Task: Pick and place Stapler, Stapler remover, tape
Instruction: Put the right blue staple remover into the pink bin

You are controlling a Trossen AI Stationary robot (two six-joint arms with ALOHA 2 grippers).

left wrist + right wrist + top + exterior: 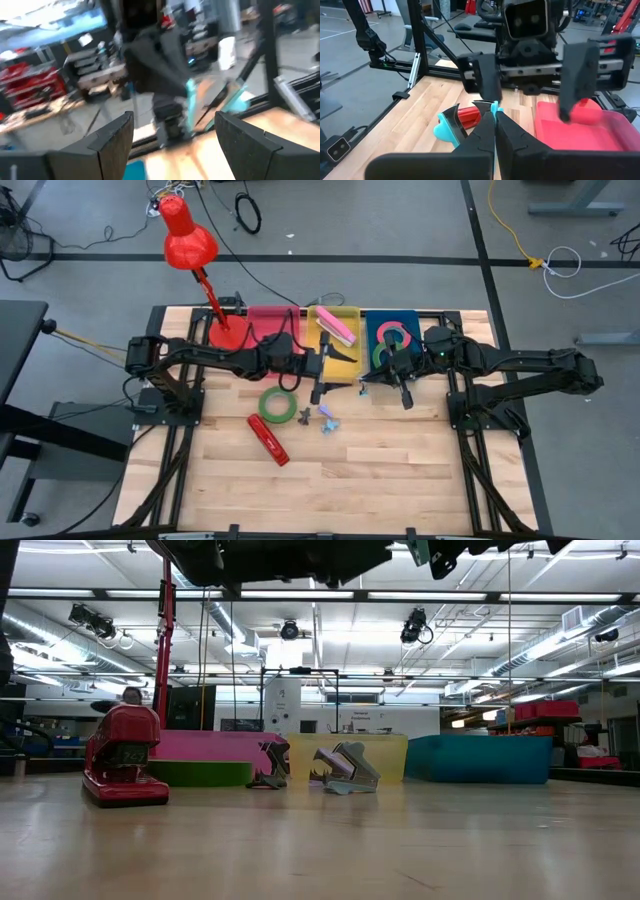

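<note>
Right gripper jaws pressed together on a teal staple remover, above the other removers. Left gripper jaws spread, empty, nearer the green tape and stapler, both below it toward the table's open front; stapler's long axis runs diagonally. Bins behind.

Stapler left of two staple removers, tape ring behind.
</note>
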